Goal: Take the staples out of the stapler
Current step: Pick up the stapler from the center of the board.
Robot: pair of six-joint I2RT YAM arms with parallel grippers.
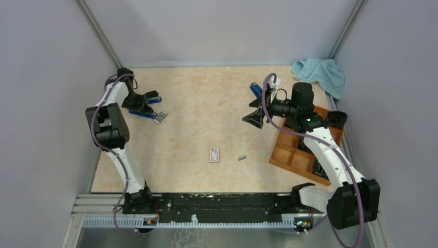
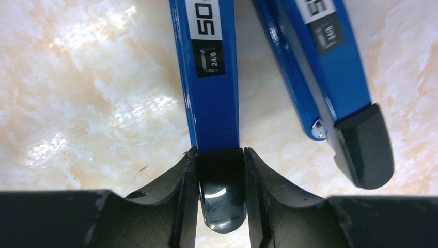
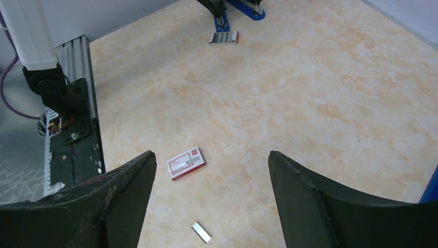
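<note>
Currently two grey lots of staples are lying on the beige marbled table. One is just beside the blue stapler, whose black end the left gripper is clamping. Another strip is near one white box. The right gripper is hanging spread open by a second blue stapler. Grey walls are enclosing everything.

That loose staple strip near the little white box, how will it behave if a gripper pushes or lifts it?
The staple strip lies flat on the smooth table, so a push would probably slide it, not roll it. It looks thin and small, so likely very light, and it may snap apart if pinched hard.
</note>
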